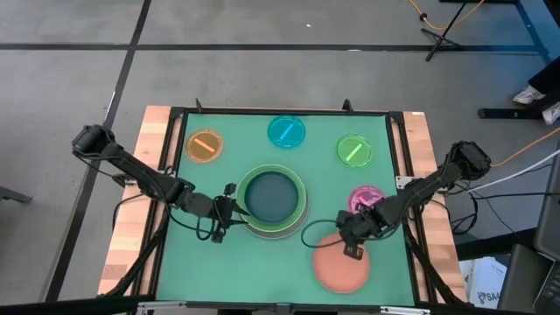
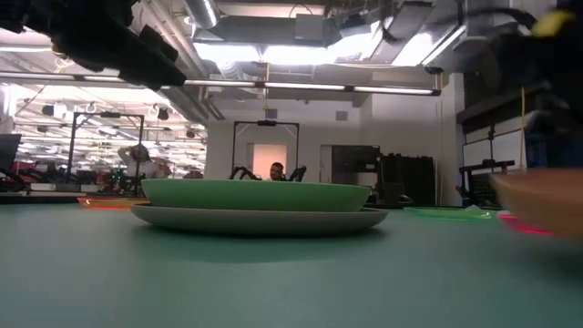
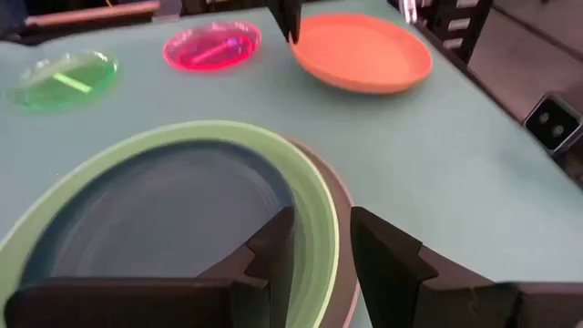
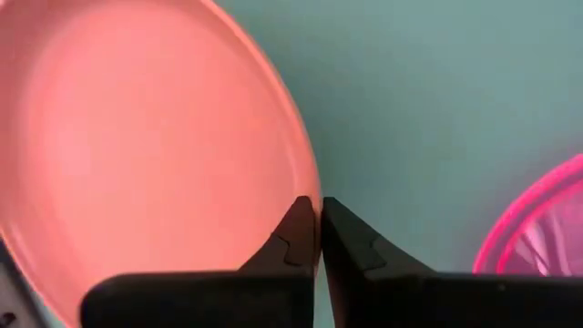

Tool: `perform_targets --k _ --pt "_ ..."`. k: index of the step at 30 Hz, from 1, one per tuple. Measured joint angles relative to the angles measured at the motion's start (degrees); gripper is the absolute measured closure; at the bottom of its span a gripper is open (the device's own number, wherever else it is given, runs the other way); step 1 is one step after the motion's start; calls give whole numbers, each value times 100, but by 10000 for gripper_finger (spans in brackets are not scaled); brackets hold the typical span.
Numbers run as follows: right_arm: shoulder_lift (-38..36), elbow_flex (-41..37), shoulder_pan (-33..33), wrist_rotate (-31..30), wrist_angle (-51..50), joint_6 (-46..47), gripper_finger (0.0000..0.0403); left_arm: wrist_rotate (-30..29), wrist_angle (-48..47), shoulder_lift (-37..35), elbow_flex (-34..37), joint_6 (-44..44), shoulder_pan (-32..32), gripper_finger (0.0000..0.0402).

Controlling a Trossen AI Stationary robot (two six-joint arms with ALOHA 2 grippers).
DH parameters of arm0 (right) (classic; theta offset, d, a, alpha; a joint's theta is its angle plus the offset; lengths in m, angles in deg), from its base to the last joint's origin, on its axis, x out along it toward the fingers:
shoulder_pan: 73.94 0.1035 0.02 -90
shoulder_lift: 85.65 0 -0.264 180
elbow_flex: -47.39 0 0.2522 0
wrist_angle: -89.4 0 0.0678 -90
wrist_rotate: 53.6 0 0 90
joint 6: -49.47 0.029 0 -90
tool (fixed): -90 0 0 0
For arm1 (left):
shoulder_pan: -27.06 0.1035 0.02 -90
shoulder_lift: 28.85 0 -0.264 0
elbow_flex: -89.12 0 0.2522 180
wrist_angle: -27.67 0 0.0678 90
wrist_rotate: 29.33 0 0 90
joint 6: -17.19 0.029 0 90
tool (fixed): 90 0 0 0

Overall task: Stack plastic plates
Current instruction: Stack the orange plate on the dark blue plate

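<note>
Between right gripper [image 4: 318, 223] fingers, salmon plate [image 4: 137, 137]

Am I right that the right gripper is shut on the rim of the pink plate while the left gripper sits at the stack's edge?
Not quite. The right gripper is shut on the rim of the salmon plate, as the right wrist view shows; the pink plate lies beside it, untouched. The rest holds: the left gripper sits at the edge of the stack.
</note>
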Motion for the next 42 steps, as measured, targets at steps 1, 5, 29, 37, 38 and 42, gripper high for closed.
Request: perform_targets --k 1,5,29,37,38,42 --pt "0 118 -44 -8 -9 -85 401 0 4 -54 0 0 -26 299" --pt "0 644 -160 -111 -62 -382 401 4 -39 -191 0 4 -165 299" --pt "533 1249 -2376 -1997 1762 -1589 402 -505 -430 -925 0 -4 -497 299" --pt "1129 1246 -3019 -1814 2493 -2015 402 -501 -436 -923 0 -11 -497 299" --pt "1191 1246 -3077 -1743 2524 -2026 402 -501 -448 -923 0 -9 -497 299" --pt "1407 1246 -3231 -1533 2662 -2019 402 -498 -448 -921 0 -11 -497 299"
